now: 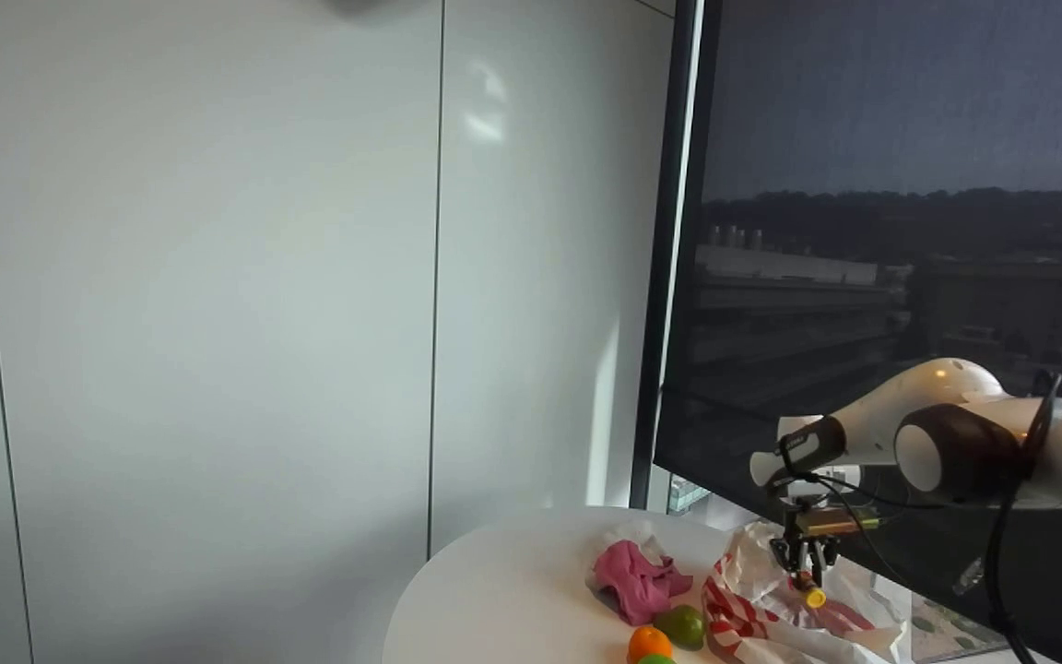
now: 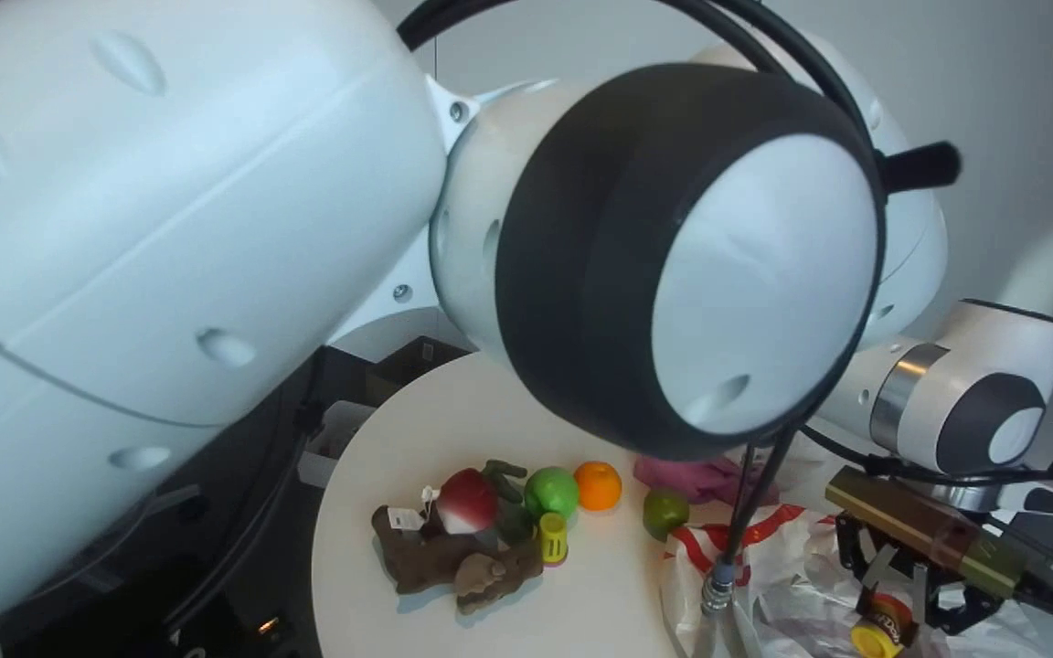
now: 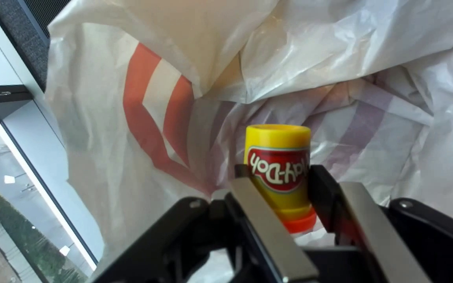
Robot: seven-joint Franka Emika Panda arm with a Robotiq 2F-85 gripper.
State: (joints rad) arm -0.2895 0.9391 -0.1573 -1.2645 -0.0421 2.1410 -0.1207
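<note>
We found the Robotiq gripper (image 3: 280, 173) drawn in to the width of a Play-Doh can (image 3: 279, 182), its two fingers (image 3: 325, 192) bearing on opposite sides of it. In the wrist view the can occupied the middle of the dial, yellow end toward 12 o'clock, red end toward 5 o'clock, its label reading upside down. Behind it spread a crumpled white plastic bag (image 3: 218, 114), with red stripes at 10 o'clock from the can; whether can and bag touched, we could not tell. We noted a window (image 3: 18, 208) at 9 o'clock.

In an exterior view, taken from the can, a magenta cloth (image 1: 637, 581) lay at 9 o'clock on a round white table (image 1: 494, 590); a dark green fruit (image 1: 681, 627) and an orange (image 1: 649, 644) lay between 8 and 9 o'clock. In an exterior view we also recorded a bright green fruit (image 2: 552, 492) at 9 o'clock from the orange, a small yellow container (image 2: 554, 539) at 6 o'clock from that fruit, and a brown plush toy (image 2: 435, 562) between 8 and 9 o'clock from the container.
</note>
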